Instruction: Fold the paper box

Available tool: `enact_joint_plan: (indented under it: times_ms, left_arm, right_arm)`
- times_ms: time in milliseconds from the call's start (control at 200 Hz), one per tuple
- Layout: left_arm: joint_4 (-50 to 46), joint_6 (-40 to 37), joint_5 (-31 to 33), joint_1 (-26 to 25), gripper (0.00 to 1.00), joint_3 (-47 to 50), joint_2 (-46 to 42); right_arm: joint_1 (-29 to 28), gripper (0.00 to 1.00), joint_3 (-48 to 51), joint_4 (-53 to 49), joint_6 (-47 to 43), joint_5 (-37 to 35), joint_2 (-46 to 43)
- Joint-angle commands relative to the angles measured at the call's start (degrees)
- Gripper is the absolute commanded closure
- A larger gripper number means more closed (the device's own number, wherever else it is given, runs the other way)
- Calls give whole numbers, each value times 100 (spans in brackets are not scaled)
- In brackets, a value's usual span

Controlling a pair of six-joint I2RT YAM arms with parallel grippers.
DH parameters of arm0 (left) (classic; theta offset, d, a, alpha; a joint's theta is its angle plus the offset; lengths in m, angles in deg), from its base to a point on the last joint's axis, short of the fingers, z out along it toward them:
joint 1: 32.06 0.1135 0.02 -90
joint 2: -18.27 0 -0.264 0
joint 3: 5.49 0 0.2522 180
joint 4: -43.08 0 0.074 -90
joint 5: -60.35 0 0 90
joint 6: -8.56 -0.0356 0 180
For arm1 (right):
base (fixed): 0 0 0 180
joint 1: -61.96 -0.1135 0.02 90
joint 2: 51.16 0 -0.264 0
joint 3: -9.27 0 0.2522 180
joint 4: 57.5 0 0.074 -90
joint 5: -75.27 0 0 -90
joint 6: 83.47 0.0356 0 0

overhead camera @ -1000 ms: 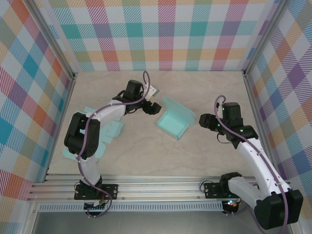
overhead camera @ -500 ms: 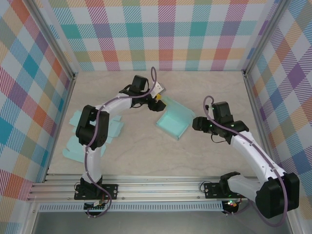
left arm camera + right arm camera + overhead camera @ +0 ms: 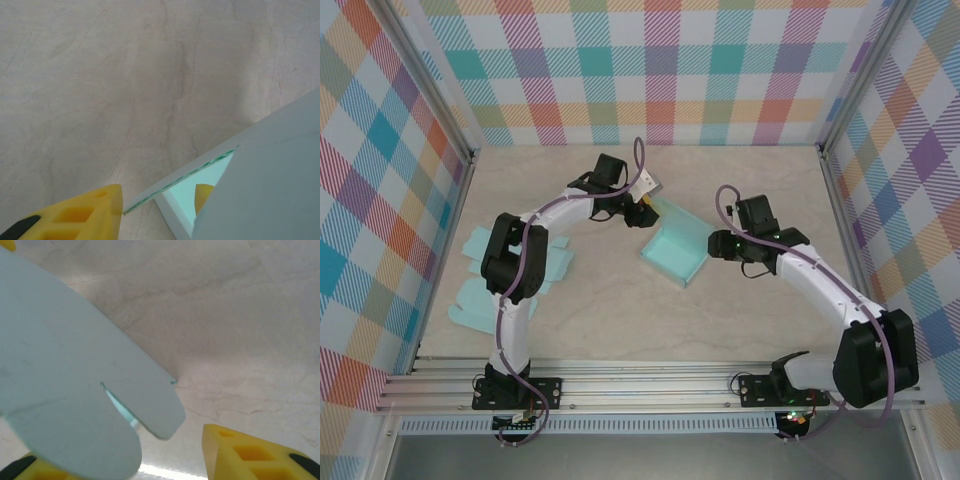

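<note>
Lying at the near left of the pale counter (image 3: 620, 320), some flat teal sheets (image 3: 485, 298) spread out beside the left arm's base. Farther in, near the middle, sits the paper box (image 3: 675, 248), partly raised, with its back wall leaning up and its teal inside showing. The right claw (image 3: 719, 246) is at the box's right edge. In the right wrist view its two yellow fingers (image 3: 250, 455) stand well apart, and a rounded, slit flap of the box hangs over the gap and covers most of the other finger. Farther still, the left claw (image 3: 642, 213) meets the box's far left corner. Its jaws are moderately apart and straddle a wall: one finger (image 3: 85, 217) is outside, just beside the card's edge, and the other peeks from inside the box. Neither claw visibly pinches the card.
</note>
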Motion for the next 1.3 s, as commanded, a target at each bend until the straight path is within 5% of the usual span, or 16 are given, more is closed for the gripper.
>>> enact_joint_plan:
  times_ms: [0, 375, 645, 1055, 1295]
  left_arm:
    - [-64, 23, -153, -53, 59, -153, -1]
    - [1, 307, -111, -183, 81, -167, -32]
    - [928, 955, 372, -370, 92, 334, -382]
    - [1965, 1645, 1728, -589, 100, 1371, -1308]
    - [2617, 2531, 3320, -930, 100, 1851, -1598]
  right_arm:
    - [-34, 60, -199, 219, -165, -128, 193]
    - [-125, 90, -367, 406, -285, -340, 557]
    - [-357, 94, -503, 478, -474, -1070, 721]
    - [-583, 100, -819, 1168, -1091, -1677, 1028]
    - [-632, 99, -1278, 1673, -1297, -1829, 1613]
